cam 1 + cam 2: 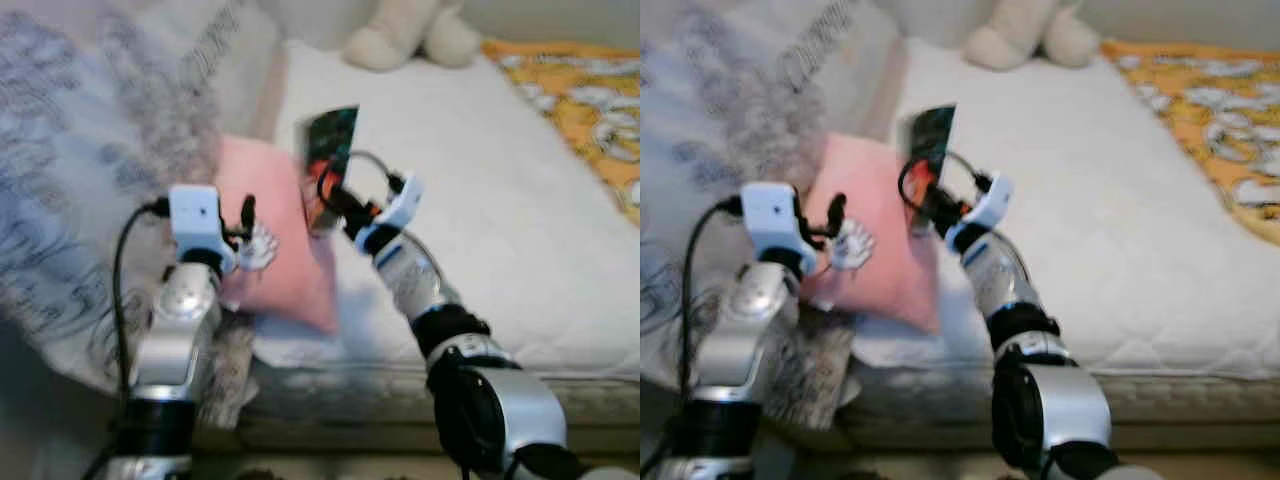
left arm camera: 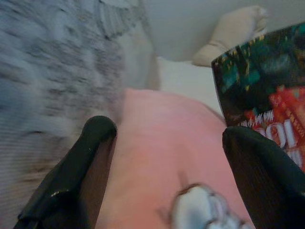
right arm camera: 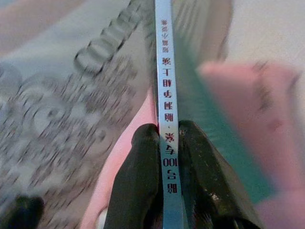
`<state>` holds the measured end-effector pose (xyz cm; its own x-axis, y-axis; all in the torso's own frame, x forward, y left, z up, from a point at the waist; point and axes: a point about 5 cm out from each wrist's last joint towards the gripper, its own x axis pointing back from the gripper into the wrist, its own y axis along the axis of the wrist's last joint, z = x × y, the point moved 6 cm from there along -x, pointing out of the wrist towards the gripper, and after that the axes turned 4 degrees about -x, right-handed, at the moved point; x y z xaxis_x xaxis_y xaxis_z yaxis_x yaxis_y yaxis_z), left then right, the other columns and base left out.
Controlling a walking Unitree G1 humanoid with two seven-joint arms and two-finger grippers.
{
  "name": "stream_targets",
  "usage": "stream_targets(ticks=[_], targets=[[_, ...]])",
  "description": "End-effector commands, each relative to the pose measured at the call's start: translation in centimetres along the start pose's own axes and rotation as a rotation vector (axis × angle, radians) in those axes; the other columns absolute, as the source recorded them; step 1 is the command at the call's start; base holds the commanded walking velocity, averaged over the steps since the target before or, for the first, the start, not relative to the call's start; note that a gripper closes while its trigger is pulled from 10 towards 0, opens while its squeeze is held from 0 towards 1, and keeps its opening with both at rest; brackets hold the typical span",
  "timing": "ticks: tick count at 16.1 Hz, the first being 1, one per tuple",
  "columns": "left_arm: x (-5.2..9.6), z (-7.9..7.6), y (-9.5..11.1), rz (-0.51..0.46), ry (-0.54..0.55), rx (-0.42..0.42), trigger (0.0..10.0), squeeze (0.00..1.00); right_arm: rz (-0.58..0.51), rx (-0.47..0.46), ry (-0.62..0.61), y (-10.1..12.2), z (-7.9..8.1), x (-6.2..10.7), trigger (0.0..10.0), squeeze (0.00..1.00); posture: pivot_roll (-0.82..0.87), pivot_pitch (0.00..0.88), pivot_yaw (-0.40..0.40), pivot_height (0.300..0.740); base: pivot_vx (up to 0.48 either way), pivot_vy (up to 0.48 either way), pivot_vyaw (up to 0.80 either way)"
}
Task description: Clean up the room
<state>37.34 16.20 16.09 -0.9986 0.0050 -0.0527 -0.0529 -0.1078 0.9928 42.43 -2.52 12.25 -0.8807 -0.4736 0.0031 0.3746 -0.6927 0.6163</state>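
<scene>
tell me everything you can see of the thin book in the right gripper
The thin dark-green book has pale lettering on a red area of its cover and a white spine with red printed characters. The right gripper pinches it at the spine, holding it upright above the pink pillow on the white mattress.

Two silver arms with black joint bands; white wrist camera housings; looped black cables; orange marking near the right gripper [image 1: 326, 190]; left gripper [image 2: 167, 157] fingers glossy black.

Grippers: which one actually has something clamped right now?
The right gripper: its fingers pinch the spine of a thin book, held upright above the pink pillow. The left gripper is open, hovering over that pillow with nothing between its fingers.
</scene>
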Motion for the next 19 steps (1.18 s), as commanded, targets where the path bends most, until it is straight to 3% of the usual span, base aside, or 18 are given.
stream_targets(ticks=[1,3,4,5,6,7,9,11,12,15,19], targets=[[0.3,0.4,0.2,0.007,-0.004,-0.018,10.0,0.0,0.013,0.0,0.016,-0.5,0.9,-0.5,0.0,0.0,0.21,0.055,0.057,0.74,0.0,0.0,0.0],[1.1,1.0,0.3,0.021,0.002,-0.03,10.0,0.0,0.052,0.04,0.054,-2.0,2.7,-1.3,0.0,0.0,0.23,0.07,0.058,0.74,0.0,0.0,0.0],[1.5,1.0,0.4,0.028,0.002,-0.032,10.0,0.0,0.057,0.044,0.052,-2.1,2.7,-1.3,0.0,0.0,0.25,0.087,0.06,0.74,0.0,0.0,0.0],[2.0,1.0,0.6,0.033,-0.002,-0.036,10.0,0.0,0.065,0.033,0.02,-2.3,1.7,-1.0,0.0,0.0,0.27,0.111,0.067,0.74,0.0,0.0,0.0],[2.0,1.0,0.6,0.033,-0.002,-0.036,10.0,0.0,0.065,0.033,0.02,-2.3,1.7,-1.0,0.0,0.0,0.27,0.111,0.067,0.74,0.0,0.0,0.0],[2.5,1.2,0.7,0.042,-0.008,-0.049,10.0,0.0,0.087,0.02,-0.027,-3.0,0.4,-0.5,0.0,0.0,0.3,0.13,0.072,0.74,0.0,0.0,0.0],[3.0,1.4,0.8,0.052,-0.008,-0.06,10.0,0.0,0.073,-0.006,-0.045,-3.1,0.1,-0.4,0.0,0.0,0.3,0.132,0.065,0.74,0.0,0.0,0.0],[3.1,1.5,1.0,0.052,0.002,-0.049,10.0,0.0,0.012,0.073,0.046,-1.4,2.7,-1.4,0.0,0.0,0.29,0.123,0.053,0.74,0.0,0.0,0.0],[3.1,1.3,0.9,0.057,0.001,-0.042,10.0,0.0,-0.01,0.101,0.058,-0.9,3.1,-1.5,0.0,0.0,0.27,0.118,0.043,0.74,0.0,0.0,0.0],[3.1,0.6,0.6,0.067,0.001,-0.017,10.0,0.0,-0.028,0.222,0.044,-1.4,2.7,-0.9,0.0,0.0,0.25,0.1,0.017,0.74,0.0,0.0,0.0],[3.0,0.6,0.2,0.077,-0.001,-0.008,10.0,0.0,-0.009,0.346,0.027,-2.7,1.0,1.4,0.0,0.0,0.23,0.077,0.008,0.74,0.0,0.0,0.0]])
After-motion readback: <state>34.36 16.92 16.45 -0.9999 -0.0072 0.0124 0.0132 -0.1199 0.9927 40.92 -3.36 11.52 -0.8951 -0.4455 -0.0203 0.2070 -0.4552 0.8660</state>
